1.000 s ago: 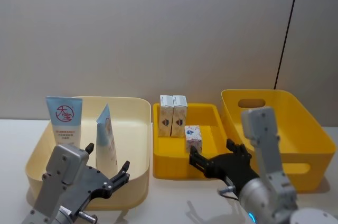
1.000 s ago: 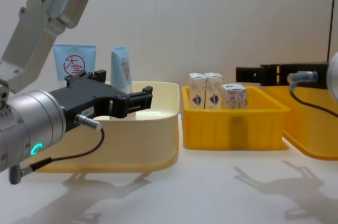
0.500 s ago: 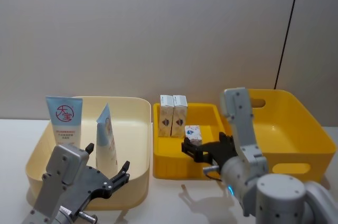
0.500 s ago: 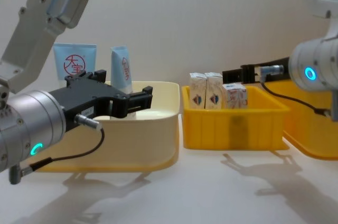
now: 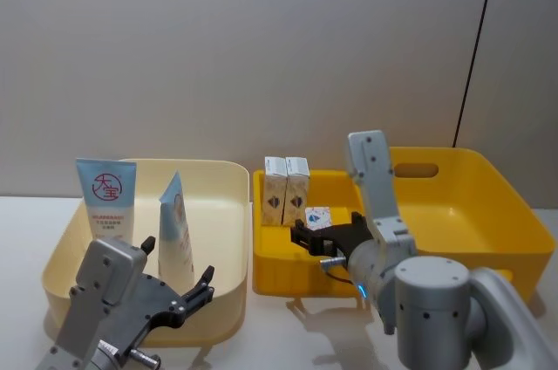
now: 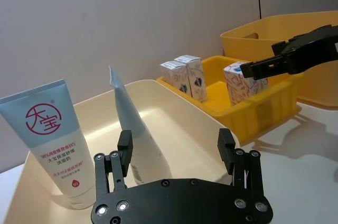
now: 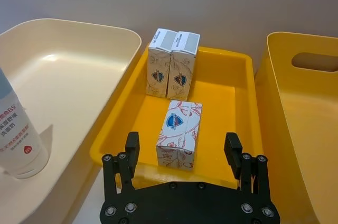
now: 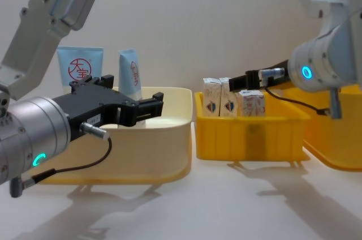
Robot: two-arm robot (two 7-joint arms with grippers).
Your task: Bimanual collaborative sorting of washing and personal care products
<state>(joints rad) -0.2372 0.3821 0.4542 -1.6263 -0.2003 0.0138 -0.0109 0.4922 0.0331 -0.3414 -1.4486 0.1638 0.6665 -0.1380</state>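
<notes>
1. This looks to me like a robotics lab or a staged test bench, not a home or a shop
2. I work at a bare white table point(image 8: 226, 206) in front of a plain grey panelled wall point(image 5: 261, 56), marked by just one thin black seam point(image 5: 475, 47)
3. A cream bin point(image 5: 231, 213), a small yellow tray point(image 5: 275, 278) and a large yellow bin point(image 5: 519, 222) sit side by side in a row, like a set exercise
4. My left arm point(image 8: 34, 132) and my right arm point(image 8: 325, 64) are grey machine housings with glowing blue rings and loose cables
</notes>
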